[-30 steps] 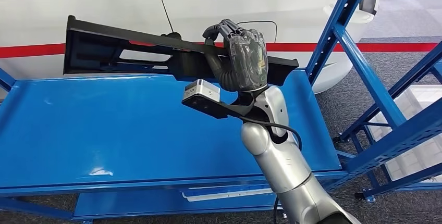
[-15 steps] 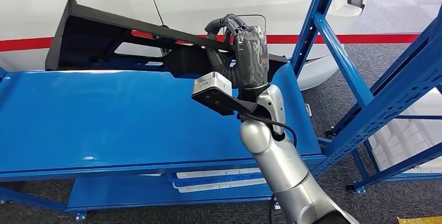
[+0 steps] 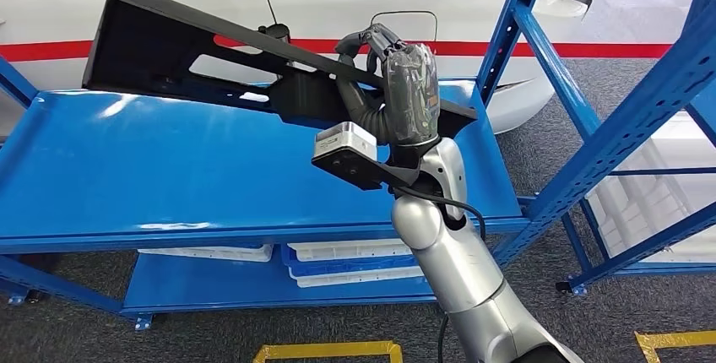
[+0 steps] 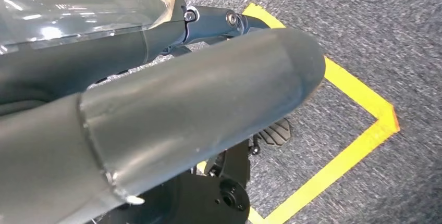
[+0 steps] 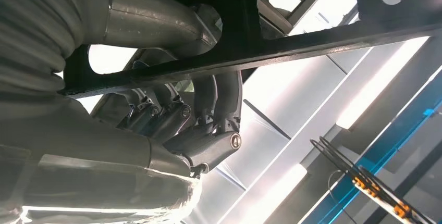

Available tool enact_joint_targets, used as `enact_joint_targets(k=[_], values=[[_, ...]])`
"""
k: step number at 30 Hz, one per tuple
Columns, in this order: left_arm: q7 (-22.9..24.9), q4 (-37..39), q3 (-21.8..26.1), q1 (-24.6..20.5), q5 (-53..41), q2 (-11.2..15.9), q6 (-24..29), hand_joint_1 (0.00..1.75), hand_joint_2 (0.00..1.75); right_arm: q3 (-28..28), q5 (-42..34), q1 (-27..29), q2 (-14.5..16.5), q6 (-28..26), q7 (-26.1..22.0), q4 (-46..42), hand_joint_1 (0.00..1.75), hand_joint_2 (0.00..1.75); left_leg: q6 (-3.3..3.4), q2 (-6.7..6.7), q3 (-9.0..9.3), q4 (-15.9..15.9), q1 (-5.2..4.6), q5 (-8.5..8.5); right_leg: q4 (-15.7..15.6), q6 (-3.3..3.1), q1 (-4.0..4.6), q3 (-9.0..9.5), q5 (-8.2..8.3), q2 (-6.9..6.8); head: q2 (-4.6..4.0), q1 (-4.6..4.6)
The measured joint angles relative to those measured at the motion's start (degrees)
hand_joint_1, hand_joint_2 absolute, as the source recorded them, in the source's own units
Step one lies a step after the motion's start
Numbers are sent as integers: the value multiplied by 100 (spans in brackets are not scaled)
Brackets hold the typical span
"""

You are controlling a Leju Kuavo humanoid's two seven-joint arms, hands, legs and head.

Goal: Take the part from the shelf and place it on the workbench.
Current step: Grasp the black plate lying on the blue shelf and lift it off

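Currently right hand (image 3: pixel 404 93) grips the long black part (image 3: pixel 211 55), fingers (image 5: pixel 208 146) clamped over its upper rail, tilted above the blue shelf's (image 3: pixel 169 169) back edge; left hand's (image 4: pixel 156 109) fingers: cannot tell

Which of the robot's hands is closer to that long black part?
The right hand: it grips the black part above the blue shelf. The left hand hangs over the floor.

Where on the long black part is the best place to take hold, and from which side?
Judging by its pose, the black part is best taken by its raised top rail near the right end, coming from the robot's near side with fingers curled over the edge. The right hand grips there now; the part's long left stretch juts out unsupported, so it may tip.
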Motion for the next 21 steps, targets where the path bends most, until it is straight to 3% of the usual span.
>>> enact_joint_targets(k=[2, 4, 5, 7, 9, 10, 11, 12, 13, 14, 16, 18, 20, 21], values=[[4, -1, 1, 1, 0, 1, 4, 0, 0, 0, -25, -2, -3, -2, -13, -3, 175, 175, -55, -7, -56, 53, -18, 58, -205, -82, 13, 99, -56, 19, 0, 1], [13, -1, 1, 6, 3, 3, 10, 0, 0, 0, -101, 1, -11, -6, -51, -4, 175, 175, -99, -20, -120, 93, -2, 90, -161, -156, -25, 11, 6, 24, 0, -7], [18, -1, 1, 11, 7, 4, 11, 0, 0, 0, -162, 3, -13, -10, -86, -3, 175, 175, -124, -27, -178, 171, 16, -2, -152, -200, -44, -36, 55, 18, 0, -18], [25, -1, 2, 18, 23, 4, 4, 0, 0, 1, -299, 5, -11, -15, -165, -2, 175, 175, -181, -38, -345, 581, 44, -444, -144, -279, -54, -151, 167, 8, 0, -46], [25, -1, 6, 18, 38, 4, -9, 0, 0, 1, -461, 20, -9, -14, -240, -2, 175, 175, -214, -40, -515, 1293, 52, -965, -140, -317, -35, -278, 270, 1, 0, -69], [24, -1, 11, 18, 41, 5, -17, 0, 0, 2, -535, 33, -9, -12, -272, -2, 175, 175, -220, -40, -554, 1594, 56, -1099, -138, -318, -28, -342, 321, -2, 0, -75], [23, -1, 18, 18, 42, 5, -28, 0, 0, 2, -607, 48, -9, -10, -302, -3, 175, 175, -219, -40, -531, 1766, 59, -1126, -135, -313, -24, -406, 370, -4, 0, -76], [24, -1, 25, 18, 44, 5, -42, 0, 0, 2, -649, 62, -10, -9, -320, -8, 175, 175, -213, -40, -403, 1730, 64, -1038, -134, -301, -23, -466, 417, -4, 0, -77], [25, -1, 30, 17, 45, 9, -66, 0, 0, 2, -668, 74, -11, -11, -330, -21, 175, 175, -203, -41, -167, 1485, 69, -899, -133, -281, -27, -519, 463, -2, 0, -77], [29, -1, 33, 14, 42, 15, -97, 0, 0, 1, -673, 86, -14, -17, -335, -47, 175, 175, -196, -48, 133, 1109, 76, -790, -132, -253, -30, -558, 503, 2, 0, -79], [47, -1, 33, 5, 23, 32, -174, 0, 0, -1, -664, 114, -29, -39, -333, -128, 175, 175, -186, -94, 659, 363, 67, -746, -131, -178, -12, -610, 581, 5, 0, -76], [67, -1, 31, -1, 4, 46, -226, 0, 0, -1, -660, 144, -60, -63, -331, -199, 175, 175, -149, -136, 791, 100, 27, -790, -142, -89, 13, -628, 661, 0, 0, -64], [91, -1, 30, -1, -20, 57, -244, 0, 0, -5, -657, 191, -111, -82, -330, -248, 175, 175, -32, -118, 720, 80, -3, -701, -130, -10, 24, -670, 687, -3, 0, -59], [110, -1, 30, -2, -38, 63, -247, 0, 0, -9, -654, 219, -143, -89, -328, -275, 175, 175, 43, -101, 670, 68, -11, -640, -48, -8, 25, -733, 598, -2, 0, -51]])
